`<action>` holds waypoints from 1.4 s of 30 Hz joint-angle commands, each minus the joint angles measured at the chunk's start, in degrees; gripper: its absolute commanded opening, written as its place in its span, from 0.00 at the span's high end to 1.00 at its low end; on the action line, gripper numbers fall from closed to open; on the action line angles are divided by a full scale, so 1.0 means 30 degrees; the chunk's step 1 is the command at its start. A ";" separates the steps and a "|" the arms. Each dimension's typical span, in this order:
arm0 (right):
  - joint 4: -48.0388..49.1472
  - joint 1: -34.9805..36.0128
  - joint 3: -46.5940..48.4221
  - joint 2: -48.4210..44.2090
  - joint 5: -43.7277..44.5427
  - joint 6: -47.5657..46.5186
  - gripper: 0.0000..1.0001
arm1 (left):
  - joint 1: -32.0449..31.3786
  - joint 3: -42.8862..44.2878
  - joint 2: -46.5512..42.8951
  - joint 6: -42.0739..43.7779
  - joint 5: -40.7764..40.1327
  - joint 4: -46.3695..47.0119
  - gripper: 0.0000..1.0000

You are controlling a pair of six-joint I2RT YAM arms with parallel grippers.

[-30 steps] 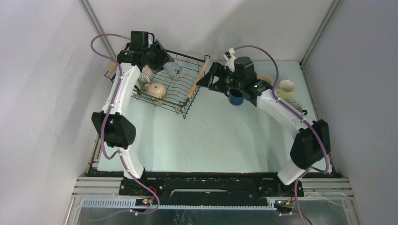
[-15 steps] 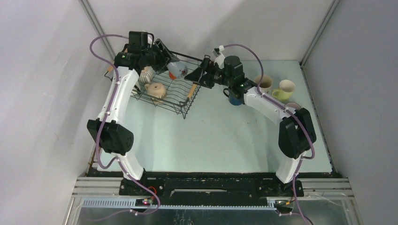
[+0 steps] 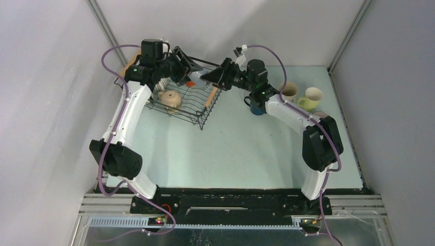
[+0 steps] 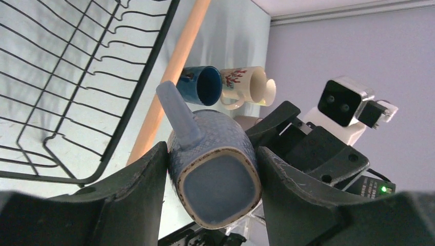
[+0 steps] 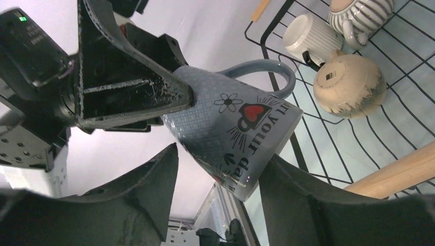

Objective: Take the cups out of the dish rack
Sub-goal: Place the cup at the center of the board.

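- Handover in mid-air, by the look of it — the blue-grey mug (image 4: 215,164) hangs on its side above the right edge of the dish rack (image 3: 179,115). That puts it in the upper middle of the overhead frame, touching neither wire nor desk (image 3: 241,148).
- Left claw (image 4: 211,154) is clamped on the mug's base end, pressed to each flank, with the handle (image 4: 177,115) sticking out clear of both.
- Right claw (image 5: 219,156) straddles the mouth end, jaws half-wide and close to either wall; whether they already pinch I cannot tell.
- Glazed ceramic: stiff, smooth and likely slippery against hard jaws, and it would chip if dropped on the rack's wooden bar (image 3: 210,97). Not heavy, I'd judge.
- The body flares toward the rim, so a squeeze there could slide — across the walls just below the rim seems a safer hold than the thin handle.
- In the rack: a tan round cup (image 5: 349,84), a white ribbed cup (image 5: 308,32) and a striped cup (image 5: 361,13).
- On the desk, upper right of the overhead frame: navy cup (image 3: 256,106), cream cup (image 3: 288,91), pale green cup (image 3: 313,97).
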 commanded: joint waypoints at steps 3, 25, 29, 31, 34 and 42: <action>0.2858 0.0066 0.0001 -0.0729 -0.0402 0.1538 0.43 | -0.0148 -0.2802 -0.2266 -0.2751 0.2822 0.4297 1.00; 0.2039 0.0386 -0.0166 -0.3228 0.0365 0.1280 1.00 | -0.0237 -0.9433 -0.5335 -0.7345 0.4610 1.1764 0.26; -0.0560 0.0614 0.0484 -0.3899 0.1339 -0.0402 1.00 | -0.0261 -0.9724 -0.5611 -0.6911 0.4866 1.2063 0.02; -0.1170 0.0704 0.0543 -0.4282 0.1714 -0.0858 1.00 | -0.0262 -0.9866 -0.5806 -0.6630 0.4981 1.2146 0.00; -0.2123 0.0712 0.0545 -0.4778 0.2210 -0.1490 1.00 | -0.0253 -1.0083 -0.6199 -0.6240 0.4936 1.2150 0.00; -0.5799 0.0712 -0.0005 -0.6743 0.4099 -0.3409 1.00 | -0.0282 -1.1124 -0.7117 -0.5145 0.5378 1.2091 0.00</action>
